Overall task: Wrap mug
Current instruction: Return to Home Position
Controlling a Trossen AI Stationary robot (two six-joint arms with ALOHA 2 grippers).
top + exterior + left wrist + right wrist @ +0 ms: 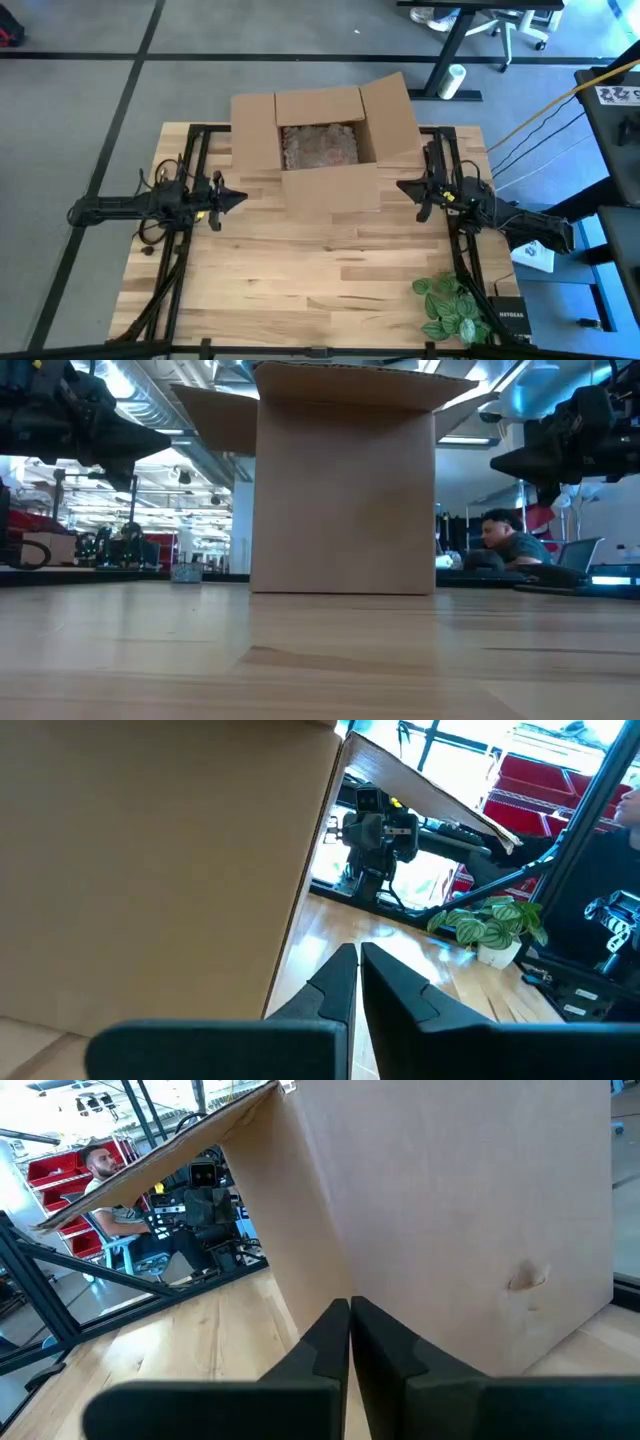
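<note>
Now the wrapped mugs [320, 146] sit in the box [330, 185] on the bench [300, 270], my left fingers [400, 990] and right fingers [390, 1340] are together beside it, so I just park them.

Cardboard box [330, 190], plain brown, stands upright on the counter [300, 280] at the middle of its far edge, top open. All four flaps are folded outward: the left and right ones splay wide, the near one juts out from the top of the front wall. Front wall is plain and unmarked in the low view [345, 500]. Inside, crumpled bubble wrap [318, 145], pale and pinkish, fills the floor of the box; what it covers cannot be told.
</note>
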